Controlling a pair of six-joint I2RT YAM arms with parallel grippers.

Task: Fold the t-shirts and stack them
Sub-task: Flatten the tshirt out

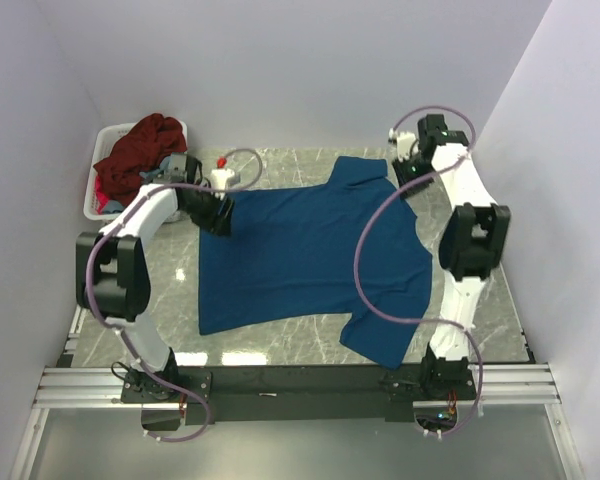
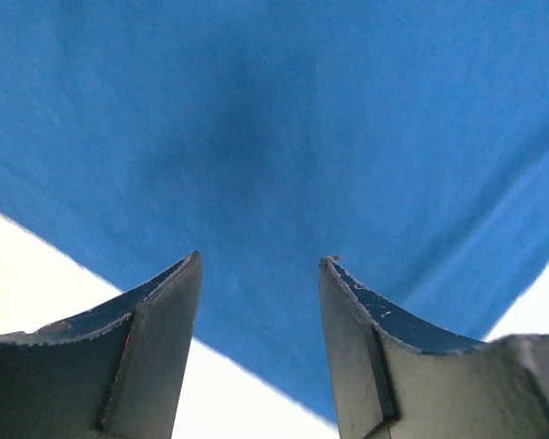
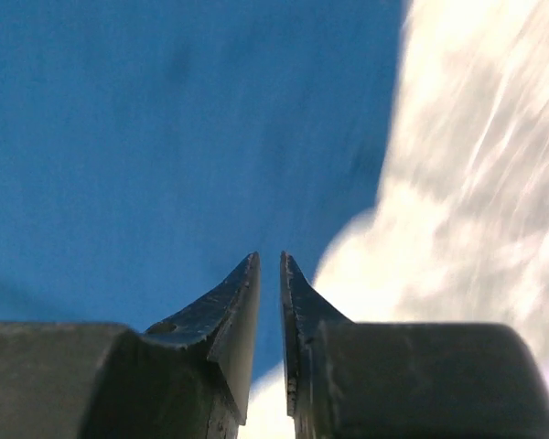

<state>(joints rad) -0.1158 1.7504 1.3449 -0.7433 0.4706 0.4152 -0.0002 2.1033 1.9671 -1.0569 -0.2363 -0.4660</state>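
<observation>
A deep blue t-shirt lies spread flat on the marble table, one sleeve toward the near right. My left gripper hovers low over the shirt's far left corner. In the left wrist view that gripper is open, with blue cloth and its edge below the fingers and nothing between them. My right gripper is at the shirt's far right side, by the shoulder. In the right wrist view its jaws stand a narrow slit apart over the cloth edge, holding nothing.
A white basket stands at the far left corner with a dark maroon t-shirt heaped on other clothes. A small white object with a red top sits on my left gripper. Walls close in on both sides.
</observation>
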